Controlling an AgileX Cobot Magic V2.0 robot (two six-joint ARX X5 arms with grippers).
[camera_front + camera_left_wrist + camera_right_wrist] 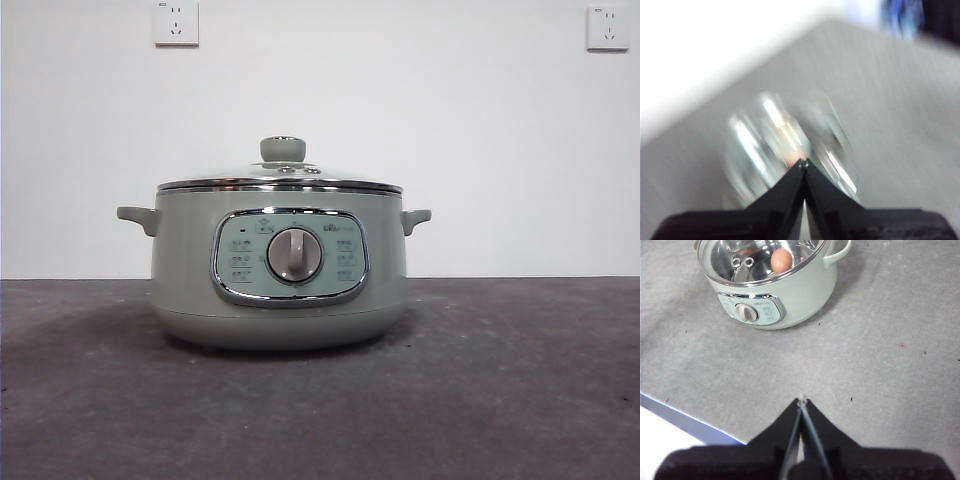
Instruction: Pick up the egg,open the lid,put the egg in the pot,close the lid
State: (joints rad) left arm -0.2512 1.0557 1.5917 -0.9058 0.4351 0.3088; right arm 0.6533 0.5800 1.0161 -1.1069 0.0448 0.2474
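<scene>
front view: the pot point(279, 270) is sitting mid-table on the dark grey table point(520, 400), dial facing the camera, with the lid point(281, 178) resting flat on its rim and the green knob upright on top. no arm is showing here, and the egg is not showing either. two wall sockets point(176, 22) are sitting high on the white wall behind. left wrist view: heavily blurred; the left gripper point(803, 163) is showing jaws pressed tip to tip, holding nothing, and is looking down on the glass lid point(790, 150), with a faint reddish patch under the glass just beyond the tips, likely the egg. right wrist view: the right gripper point(801, 400) is also showing jaws closed together and empty, hanging over bare table well to the near side of the pot point(771, 295). the egg point(781, 260) is lying inside the pot, seen through the glass of the lid point(760, 262). judging by this, the egg is in and the lid is seated, so the task is looking complete, with only clearing the arms left.
</scene>
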